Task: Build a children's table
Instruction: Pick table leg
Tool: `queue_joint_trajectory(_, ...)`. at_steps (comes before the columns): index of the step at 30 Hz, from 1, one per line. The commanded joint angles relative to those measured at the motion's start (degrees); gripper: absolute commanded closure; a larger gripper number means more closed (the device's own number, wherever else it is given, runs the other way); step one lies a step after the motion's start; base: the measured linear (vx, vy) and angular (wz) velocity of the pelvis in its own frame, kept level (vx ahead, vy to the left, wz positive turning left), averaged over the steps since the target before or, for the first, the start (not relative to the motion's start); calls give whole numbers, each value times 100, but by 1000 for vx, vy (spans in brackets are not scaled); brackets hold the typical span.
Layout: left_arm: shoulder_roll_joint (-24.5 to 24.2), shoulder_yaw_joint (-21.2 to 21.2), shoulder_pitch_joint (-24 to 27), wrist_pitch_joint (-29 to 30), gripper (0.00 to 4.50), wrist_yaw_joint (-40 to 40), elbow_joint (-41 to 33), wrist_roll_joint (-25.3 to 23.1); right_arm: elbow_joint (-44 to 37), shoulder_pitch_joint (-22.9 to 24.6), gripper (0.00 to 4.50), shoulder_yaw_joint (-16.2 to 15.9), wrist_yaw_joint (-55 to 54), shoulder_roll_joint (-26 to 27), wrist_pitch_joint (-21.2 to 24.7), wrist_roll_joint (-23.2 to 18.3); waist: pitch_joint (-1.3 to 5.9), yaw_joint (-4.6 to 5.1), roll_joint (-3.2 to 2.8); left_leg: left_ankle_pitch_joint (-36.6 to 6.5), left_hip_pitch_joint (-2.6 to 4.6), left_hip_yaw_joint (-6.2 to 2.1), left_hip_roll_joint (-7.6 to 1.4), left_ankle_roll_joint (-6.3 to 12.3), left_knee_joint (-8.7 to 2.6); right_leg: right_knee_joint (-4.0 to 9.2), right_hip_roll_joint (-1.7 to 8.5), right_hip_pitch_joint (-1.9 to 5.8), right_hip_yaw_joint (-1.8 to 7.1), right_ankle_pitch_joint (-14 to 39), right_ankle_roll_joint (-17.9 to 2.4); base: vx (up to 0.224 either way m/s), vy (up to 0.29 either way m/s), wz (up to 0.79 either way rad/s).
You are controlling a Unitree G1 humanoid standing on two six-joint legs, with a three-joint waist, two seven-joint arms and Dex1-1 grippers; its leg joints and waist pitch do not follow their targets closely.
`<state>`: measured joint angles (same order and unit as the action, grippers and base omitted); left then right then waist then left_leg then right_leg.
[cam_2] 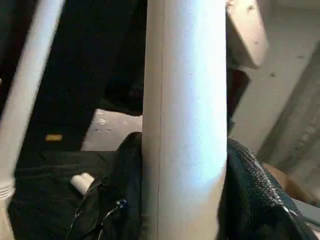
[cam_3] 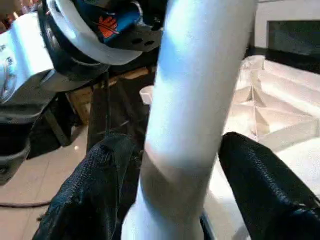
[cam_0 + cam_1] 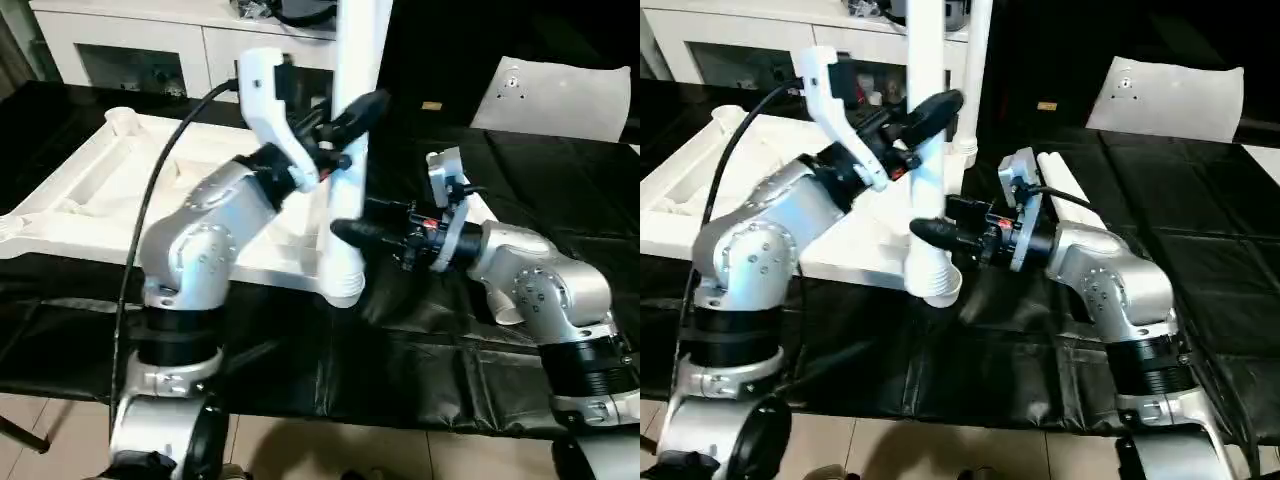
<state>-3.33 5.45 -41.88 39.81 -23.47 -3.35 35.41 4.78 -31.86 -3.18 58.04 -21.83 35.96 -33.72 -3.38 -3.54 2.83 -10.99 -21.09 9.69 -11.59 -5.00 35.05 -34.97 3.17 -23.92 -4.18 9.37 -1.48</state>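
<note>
The left gripper (image 3: 352, 112) squeezes the long white round plastic leg (image 3: 352, 60) high up. The right gripper (image 3: 932, 232) squeezes it lower down. The leg is held upright at a corner of the white square plastic tabletop (image 3: 110, 190), lying ribs-up on the black table (image 3: 560, 190).

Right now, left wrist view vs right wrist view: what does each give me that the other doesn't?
Left wrist: a second leg standing in the background, a loose leg end lying on the black cloth, and a white block behind. Right wrist: the tabletop with its ribbed underside, plus the left arm's wrist above. Both: the upright leg set between that gripper's own two black fingers.
</note>
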Motion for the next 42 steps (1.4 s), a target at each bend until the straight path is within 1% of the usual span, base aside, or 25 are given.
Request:
queue_joint_trajectory(1,-26,-65,-210,-8,275,-233,-12,126,-28,-131,99,25,133,-121,107,-58,431,-10,57,-530,-5,4,-93,348,-329,456,361,392,235,1684,-645,0,0,0)
queue_joint_trajectory(2,-55,-80,-234,-14,275,-363,-20,185,-24,-143,96,-11,191,-177,159,-56,430,-20,58,-530,-2,5,-89,347,-327,453,365,395,238,1734,-643,0,0,0)
queue_joint_trajectory(3,-99,-111,-258,2,275,-501,-38,246,-9,-160,80,-42,231,-225,215,-45,427,-21,54,-524,-1,7,-94,347,-331,455,366,391,242,1741,-649,0,0,0)
queue_joint_trajectory(4,-147,-159,-276,-1,275,-652,-61,288,6,-175,80,-65,253,-262,278,-39,424,-18,65,-520,-5,5,-90,346,-329,461,369,394,237,1803,-634,0,0,0)
queue_joint_trajectory(5,-185,-212,-287,-20,275,-847,-109,353,24,-193,56,-96,286,-297,354,-36,421,-18,60,-528,-1,7,-96,334,-329,459,373,385,243,1834,-629,0,0,0)
queue_joint_trajectory(8,-171,-237,-296,-6,275,-1138,-202,543,72,-218,53,-161,394,-341,467,-54,417,-9,75,-540,-7,11,-92,305,-327,468,374,389,241,1969,-598,0,0,0)
queue_joint_trajectory(9,-179,-275,-293,5,275,-1236,-222,573,83,-216,53,-187,434,-348,464,-47,417,-9,90,-548,-5,15,-95,310,-327,475,376,384,242,1985,-593,0,0,0)
queue_joint_trajectory(12,-249,-442,-256,28,275,-1575,-284,616,99,-210,53,-243,572,-354,466,-78,421,-12,95,-507,-14,15,-95,321,-324,464,376,386,248,1954,-559,0,0,0)
queue_joint_trajectory(15,-294,-538,-253,57,275,-1710,-268,615,38,-179,53,-286,790,-371,406,-136,429,-12,81,-466,-9,8,-109,323,-327,445,378,389,249,1850,-598,0,0,0)
queue_joint_trajectory(17,-327,-575,-283,36,275,-1788,-198,591,-32,-159,53,-324,911,-408,455,-174,422,-10,87,-481,-11,13,-104,330,-326,446,368,389,246,1806,-625,0,0,0)
queue_joint_trajectory(18,-340,-587,-298,19,275,-1826,-160,580,-55,-154,80,-341,961,-424,472,-183,425,-10,90,-493,-10,15,-106,330,-325,450,375,394,250,1813,-632,0,0,0)
queue_joint_trajectory(19,-340,-587,-298,19,275,-1826,-160,580,-55,-154,87,-341,961,-424,472,-183,423,-14,87,-496,-5,11,-110,326,-328,447,375,393,249,1827,-634,0,0,0)
queue_joint_trajectory(21,-360,-607,-320,14,275,-1885,-117,574,-76,-143,87,-366,1016,-443,455,-170,423,-13,85,-510,-7,15,-102,318,-324,456,372,396,249,1861,-622,0,0,0)
queue_joint_trajectory(23,-381,-640,-361,-11,275,-1978,-45,562,-69,-128,123,-393,1085,-450,348,-88,419,-15,85,-526,-4,14,-100,304,-327,462,370,391,246,1927,-590,0,0,0)
queue_joint_trajectory(26,-391,-690,-391,-43,275,-2062,-1,539,-53,-104,138,-421,1143,-446,274,-29,423,-17,83,-498,-8,7,-108,294,-330,453,373,392,249,1893,-593,0,0,0)
queue_joint_trajectory(29,-384,-718,-405,-55,275,-2094,17,527,-61,-79,175,-482,1169,-463,224,-2,424,-14,81,-487,-9,11,-106,288,-327,445,373,395,250,1806,-642,0,0,0)
queue_joint_trajectory(31,-377,-737,-413,-59,275,-2102,24,519,-80,-61,181,-517,1179,-472,199,10,425,-15,86,-503,-8,11,-106,293,-325,447,377,399,247,1838,-634,0,0,0)
queue_joint_trajectory(32,-373,-745,-417,-61,275,-2107,29,513,-85,-56,192,-526,1182,-471,194,13,424,-18,76,-495,-5,10,-104,294,-324,448,375,399,248,1850,-627,0,0,0)
queue_joint_trajectory(34,-364,-757,-423,-58,275,-2128,32,515,-83,-54,214,-535,1191,-464,184,20,426,-15,74,-487,-7,11,-104,293,-323,449,371,397,249,1825,-637,0,0,0)
queue_joint_trajectory(36,-346,-780,-433,-53,275,-2147,35,521,-78,-51,219,-543,1207,-452,170,41,426,-14,81,-495,-14,11,-101,297,-322,446,369,402,247,1815,-642,0,0,0)
queue_joint_trajectory(38,-356,-831,-443,-42,275,-2214,37,528,-73,-52,246,-545,1225,-434,164,73,423,-17,69,-526,-11,8,-100,286,-325,458,372,402,244,1915,-609,0,0,0)
queue_joint_trajectory(42,-388,-896,-435,-28,275,-2285,21,520,-71,-49,253,-558,1227,-430,131,85,430,-16,68,-502,-6,5,-108,285,-325,447,371,400,246,1822,-640,0,0,0)
